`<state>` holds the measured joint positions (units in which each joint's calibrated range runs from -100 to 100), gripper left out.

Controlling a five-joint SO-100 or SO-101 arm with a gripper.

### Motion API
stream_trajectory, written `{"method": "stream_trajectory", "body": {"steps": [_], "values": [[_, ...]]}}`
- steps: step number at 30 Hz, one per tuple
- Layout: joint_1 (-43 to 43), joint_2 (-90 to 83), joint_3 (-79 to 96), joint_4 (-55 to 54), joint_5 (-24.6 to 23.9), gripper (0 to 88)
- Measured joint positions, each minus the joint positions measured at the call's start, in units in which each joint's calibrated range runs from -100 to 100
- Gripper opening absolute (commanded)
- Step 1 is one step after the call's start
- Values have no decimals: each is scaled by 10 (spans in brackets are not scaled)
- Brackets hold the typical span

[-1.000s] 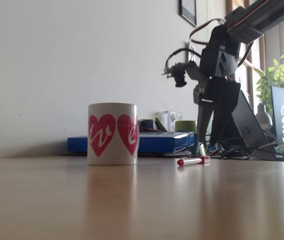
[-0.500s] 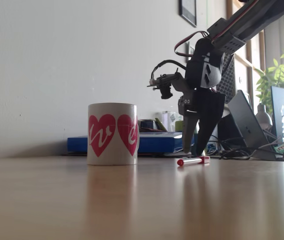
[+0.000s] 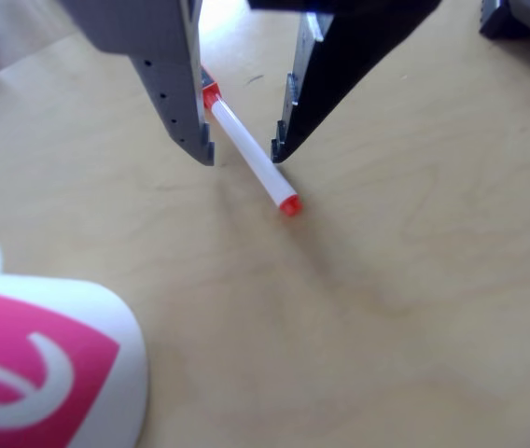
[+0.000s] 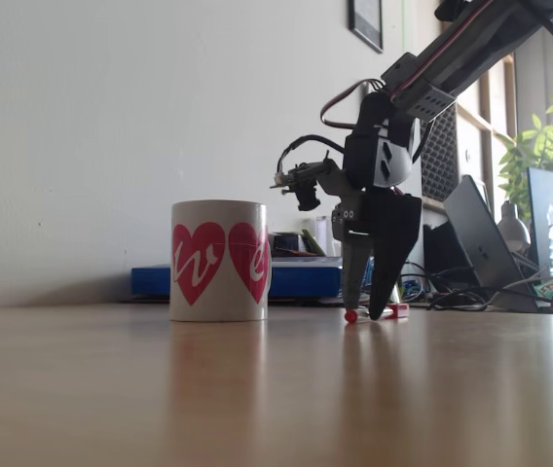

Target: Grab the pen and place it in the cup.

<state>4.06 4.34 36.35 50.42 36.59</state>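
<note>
Gripper (image 3: 244, 155) pointed down over the bench (image 3: 414, 308), fingers spread apart, one on each side of the pen (image 3: 246, 149); contact with the barrel could not be judged. Pen lay flat on the bench, red end tip toward the near side. In the fixed view, gripper (image 4: 365, 315) stood right of the cup (image 4: 219, 260), pen (image 4: 374, 313) at its tips.

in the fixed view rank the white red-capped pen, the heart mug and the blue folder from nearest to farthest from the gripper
1. White-barrelled pen with red cap: lying on the table directly beneath the open gripper, its fingertips astride it.
2. White ceramic mug with pink hearts: standing to the gripper's left in this view.
3. Flat blue folder: at the back against the wall, behind mug and gripper; depth is hard to judge, so places 2 and 3 are uncertain.
</note>
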Motion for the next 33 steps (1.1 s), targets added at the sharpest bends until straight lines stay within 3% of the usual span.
{"method": "stream_trajectory", "body": {"steps": [33], "values": [[1, 27, -13, 53, 1, 158]]}}
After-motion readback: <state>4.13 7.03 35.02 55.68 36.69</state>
